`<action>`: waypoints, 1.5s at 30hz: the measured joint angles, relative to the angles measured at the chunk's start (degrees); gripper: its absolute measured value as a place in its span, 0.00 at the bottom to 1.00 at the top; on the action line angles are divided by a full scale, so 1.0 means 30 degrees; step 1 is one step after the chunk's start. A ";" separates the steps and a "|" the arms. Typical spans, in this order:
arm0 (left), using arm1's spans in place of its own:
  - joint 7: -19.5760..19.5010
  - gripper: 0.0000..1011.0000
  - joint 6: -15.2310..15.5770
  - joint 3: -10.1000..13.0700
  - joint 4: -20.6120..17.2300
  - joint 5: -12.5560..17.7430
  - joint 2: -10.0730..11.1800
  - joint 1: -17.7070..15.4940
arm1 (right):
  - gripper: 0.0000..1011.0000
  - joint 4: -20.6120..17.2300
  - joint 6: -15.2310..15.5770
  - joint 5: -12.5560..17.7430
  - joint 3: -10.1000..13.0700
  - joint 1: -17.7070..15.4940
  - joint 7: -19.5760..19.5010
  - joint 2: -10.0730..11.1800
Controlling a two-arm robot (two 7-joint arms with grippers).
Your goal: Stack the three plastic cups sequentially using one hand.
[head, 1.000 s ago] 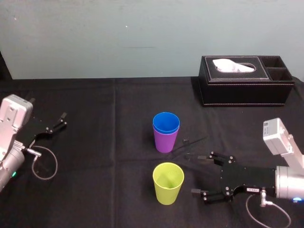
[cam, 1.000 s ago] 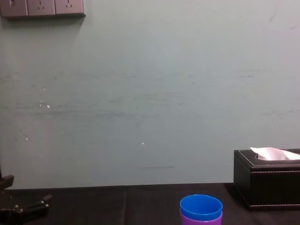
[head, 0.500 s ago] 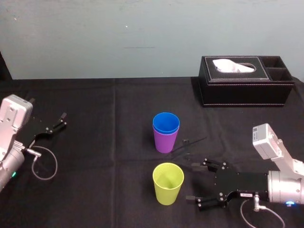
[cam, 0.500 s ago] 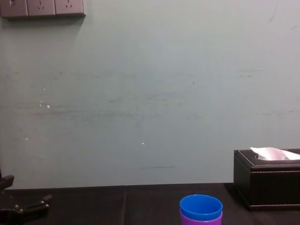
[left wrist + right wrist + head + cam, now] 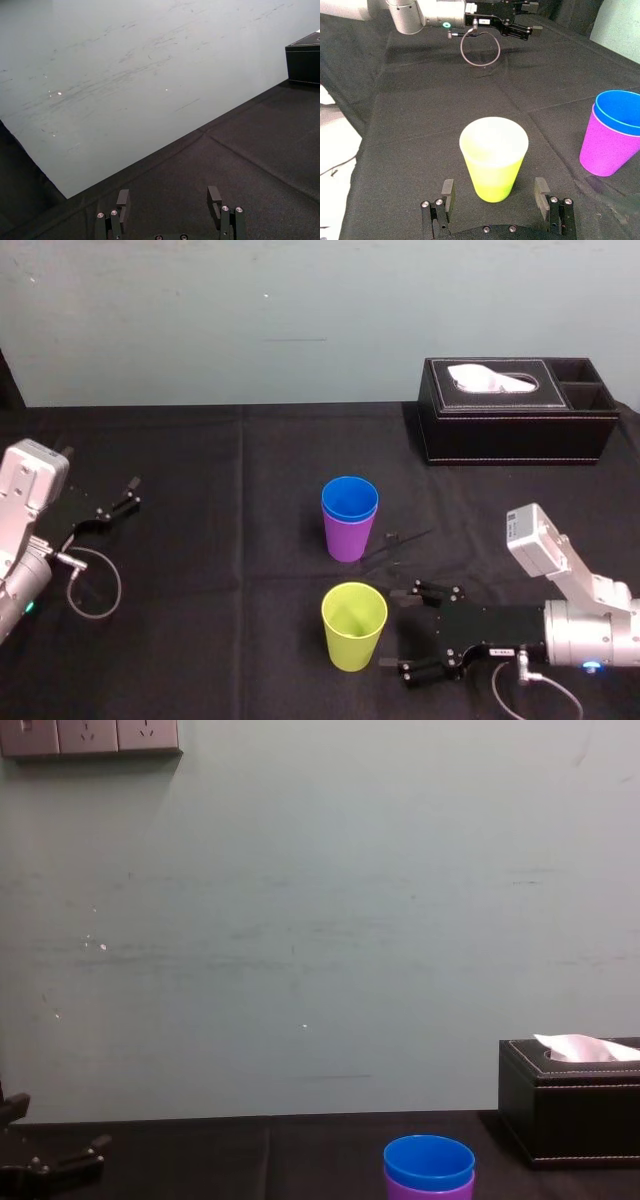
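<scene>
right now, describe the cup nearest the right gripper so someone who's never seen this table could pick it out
On the black-clothed table, find the centre, where a blue cup sits nested in a purple cup. Just nearer the robot stands the yellow-green cup, upright, right ahead of the open right gripper. It alone is unstacked and yellow-green.

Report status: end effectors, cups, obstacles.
Right end effector open at green cup, no grip yet. Left end effector open, parked left. Blue cup nested in purple cup. Nothing in the way.
</scene>
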 joint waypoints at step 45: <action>0.0000 1.00 -0.0001 0.0000 0.0000 0.0000 0.0001 0.0000 | 0.90 0.1521 0.0138 -0.0432 -0.1657 0.2342 0.0814 -0.1694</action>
